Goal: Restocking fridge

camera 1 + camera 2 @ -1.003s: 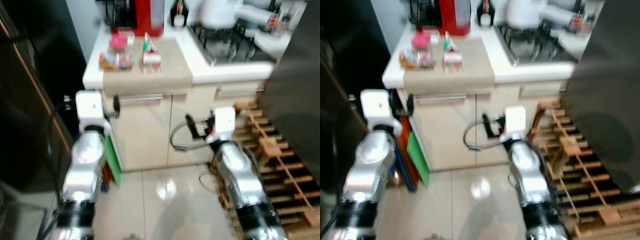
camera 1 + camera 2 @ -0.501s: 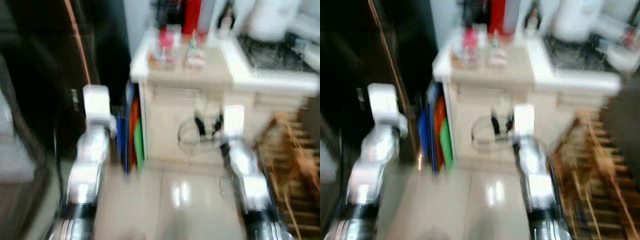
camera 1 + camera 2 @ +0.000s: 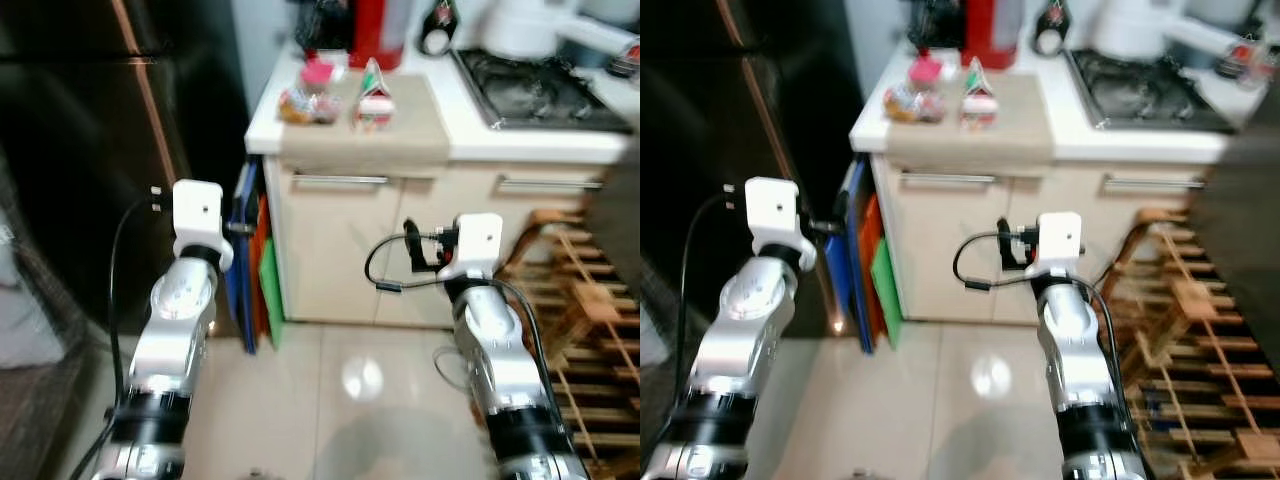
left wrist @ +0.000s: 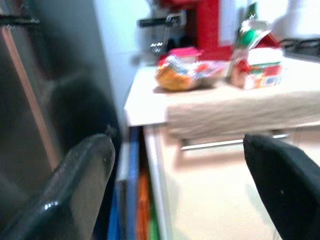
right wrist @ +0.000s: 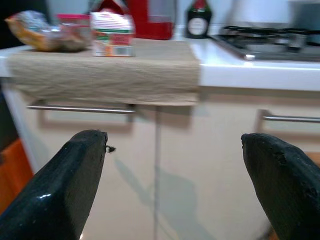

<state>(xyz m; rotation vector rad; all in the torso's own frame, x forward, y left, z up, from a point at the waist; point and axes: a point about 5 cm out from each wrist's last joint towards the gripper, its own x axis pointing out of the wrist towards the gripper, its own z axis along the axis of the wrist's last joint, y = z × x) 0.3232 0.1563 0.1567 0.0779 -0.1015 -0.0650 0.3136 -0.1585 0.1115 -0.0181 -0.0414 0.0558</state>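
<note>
A kitchen seen from the robot's head, looking down and forward. Both silver arms reach up from the bottom of the frame, held raised in front of a cream cabinet [image 3: 345, 250]. The left claw [image 4: 185, 190] sits at centre left beside a tall dark fridge [image 3: 90, 150] that takes up the left side of the frame; its wrist view shows the two black fingers [image 4: 75, 195] spread wide apart, holding nothing. The right claw [image 5: 185, 180] is at centre right, facing the cabinet doors — its fingers [image 5: 65, 185] are also spread wide and empty.

In the upper middle of the frame, a white table [image 3: 520, 145] tops the cabinet, and a beige cloth [image 3: 370, 135] lies on it, hanging a little over the front edge. On the cloth, toward the back, stand a small red-and-white carton [image 3: 371, 100] with a green cap and, just to its left, a bag of food [image 3: 300, 107] with a pink-lidded tub [image 3: 318, 73] just behind it. Behind them stands a red appliance [image 3: 375, 30], with a dark bottle [image 3: 437, 25] to its right. A gas stove [image 3: 535, 85] fills the upper right. Blue, orange and green boards [image 3: 258, 270] stand upright in the gap between fridge and cabinet. A wooden rack [image 3: 585, 330] sits on the floor at lower right.
</note>
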